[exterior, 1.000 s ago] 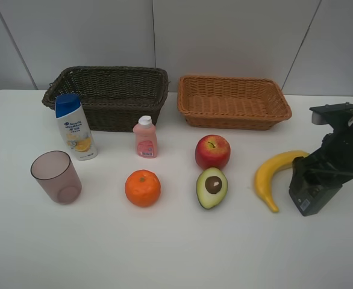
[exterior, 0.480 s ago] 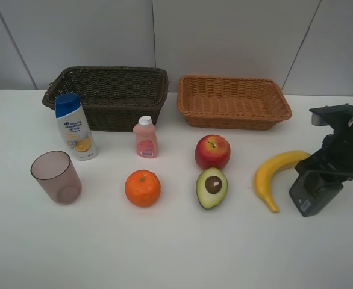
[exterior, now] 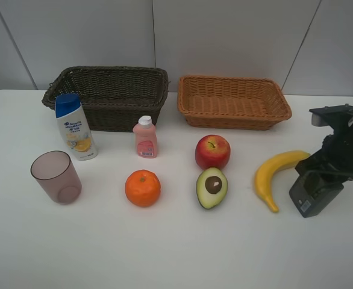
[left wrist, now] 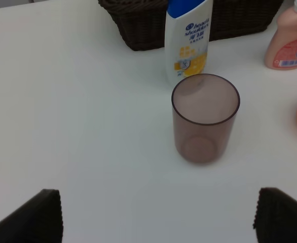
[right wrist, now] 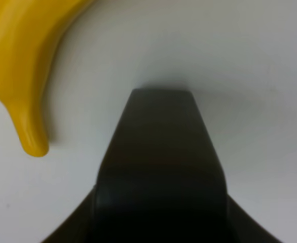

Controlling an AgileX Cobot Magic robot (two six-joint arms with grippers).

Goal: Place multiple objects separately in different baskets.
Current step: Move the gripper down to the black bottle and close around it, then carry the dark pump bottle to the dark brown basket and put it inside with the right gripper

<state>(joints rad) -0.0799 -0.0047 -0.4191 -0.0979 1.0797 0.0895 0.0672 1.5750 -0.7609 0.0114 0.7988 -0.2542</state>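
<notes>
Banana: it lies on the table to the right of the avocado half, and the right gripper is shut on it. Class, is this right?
Not quite. The banana does lie on the table right of the avocado half, but the right gripper is shut on the dark grey box-shaped thing: the right wrist view shows it closed beside the banana, apart from it.
</notes>
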